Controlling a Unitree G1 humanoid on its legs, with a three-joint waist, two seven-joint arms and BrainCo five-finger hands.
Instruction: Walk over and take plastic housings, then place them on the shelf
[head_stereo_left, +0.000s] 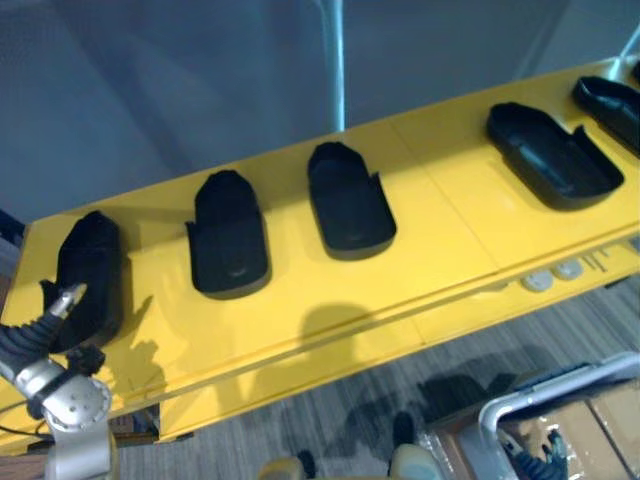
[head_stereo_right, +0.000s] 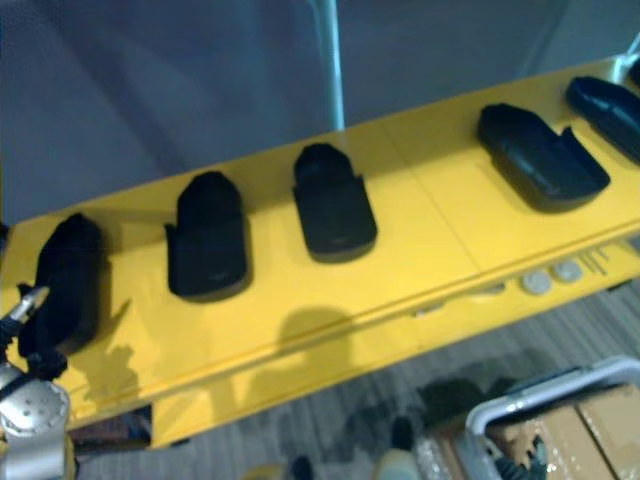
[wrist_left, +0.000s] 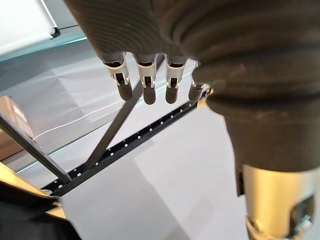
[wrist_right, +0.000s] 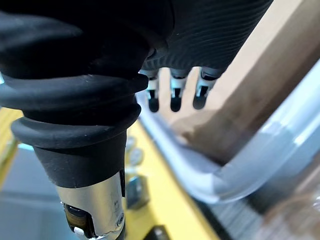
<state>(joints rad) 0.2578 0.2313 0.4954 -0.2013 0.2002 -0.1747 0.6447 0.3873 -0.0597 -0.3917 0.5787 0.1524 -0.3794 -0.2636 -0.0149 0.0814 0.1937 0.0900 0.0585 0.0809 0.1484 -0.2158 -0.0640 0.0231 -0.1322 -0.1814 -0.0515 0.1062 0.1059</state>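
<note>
Several black plastic housings lie in a row on a long yellow shelf (head_stereo_left: 440, 230): one at the far left (head_stereo_left: 90, 270), then two more (head_stereo_left: 230, 240) (head_stereo_left: 348, 200), and two open ones at the right (head_stereo_left: 552, 155) (head_stereo_left: 610, 105). My left hand (head_stereo_left: 35, 335) is at the shelf's lower left corner. One silver fingertip reaches the near edge of the leftmost housing. In the left wrist view its fingers (wrist_left: 145, 82) hang straight and hold nothing. My right hand (wrist_right: 173, 95) hangs low with relaxed, empty fingers over a grey tube.
A grey tubular cart frame (head_stereo_left: 545, 392) with a cardboard box (head_stereo_left: 600, 420) stands at the lower right, below the shelf's front. Two round white discs (head_stereo_left: 552, 275) sit on a lower yellow shelf, beneath the top one's front edge. A metal post (head_stereo_left: 338, 60) rises behind the shelf. Grey carpet lies below.
</note>
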